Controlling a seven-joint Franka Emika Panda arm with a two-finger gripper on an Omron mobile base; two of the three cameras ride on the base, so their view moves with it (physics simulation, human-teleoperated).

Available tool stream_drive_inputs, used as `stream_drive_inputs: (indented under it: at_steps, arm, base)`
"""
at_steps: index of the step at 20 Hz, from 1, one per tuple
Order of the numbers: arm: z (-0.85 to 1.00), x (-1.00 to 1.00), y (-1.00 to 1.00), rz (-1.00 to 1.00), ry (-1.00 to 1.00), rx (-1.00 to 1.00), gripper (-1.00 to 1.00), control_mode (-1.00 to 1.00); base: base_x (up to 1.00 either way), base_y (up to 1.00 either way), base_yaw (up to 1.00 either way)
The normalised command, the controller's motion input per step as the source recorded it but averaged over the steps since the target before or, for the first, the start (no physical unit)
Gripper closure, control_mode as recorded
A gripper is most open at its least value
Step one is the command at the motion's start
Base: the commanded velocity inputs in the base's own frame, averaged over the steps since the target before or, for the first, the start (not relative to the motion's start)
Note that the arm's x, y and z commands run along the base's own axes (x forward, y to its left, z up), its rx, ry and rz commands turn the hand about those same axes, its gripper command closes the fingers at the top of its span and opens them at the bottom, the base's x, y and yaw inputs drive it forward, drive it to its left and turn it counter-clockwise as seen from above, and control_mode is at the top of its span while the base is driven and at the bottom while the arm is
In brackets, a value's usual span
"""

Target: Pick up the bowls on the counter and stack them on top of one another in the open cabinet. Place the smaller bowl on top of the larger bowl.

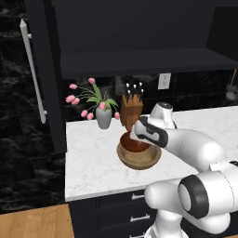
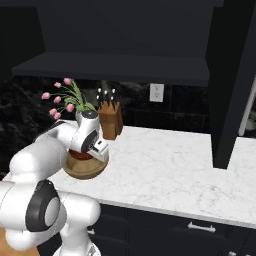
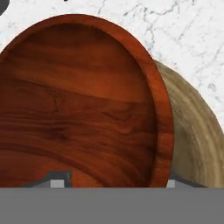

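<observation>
In the left base view you look over a white, grey-veined marble counter (image 1: 93, 162) that sits on dark drawers with silver handles, against a black stone wall. Above it hangs the open cabinet (image 1: 139, 62), dark and flat-shelved, its door (image 1: 42, 74) swung to the left with one long silver bar handle (image 1: 33, 69). On the slab you can count two bowls: the larger bowl (image 1: 139, 160), wide, tan and thick-rimmed wood, and the smaller bowl (image 1: 135, 143), glossy reddish-brown, tipped above its back part. Behind them stand one grey vase (image 1: 103, 117) of pink tulips and one wooden knife block (image 1: 131, 111). The gripper (image 1: 135, 135) is down at the small bowl, and you cannot see its jaws here.

In the right base view you see the same marble top running right, one white wall outlet (image 2: 156, 92), and the cabinet shelf overhead. The tan bowl (image 2: 85, 171) lies on the counter's left part with the red one (image 2: 78, 155) above its back part, the hand (image 2: 97, 150) right over both.

In the hand view the reddish bowl (image 3: 83, 105) shows smooth streaked grain and a rounded rim, off-centre above the tan bowl (image 3: 192, 135), whose duller grain shows to the right. The two fingertips (image 3: 56, 180) stand apart, one inside the red bowl and one outside its rim, pressing on neither side.
</observation>
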Motion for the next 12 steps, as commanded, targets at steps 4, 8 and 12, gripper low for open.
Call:
stream_drive_inputs:
  at_steps: [4,8,12]
  arm:
    - [0.61,-0.49,0.0,0.0,0.0,0.07,-1.0,-1.0]
    - [0.15,-0.59,-0.02,0.02,0.07,0.02,-1.0,-1.0]
    - [-0.47,-0.22,-0.23,0.01,0.3,-0.01,-1.0,-1.0]
  base:
    - [0.0,0.0,0.0]
    - [0.0,0.0,0.0]
    - [0.0,0.0,0.0]
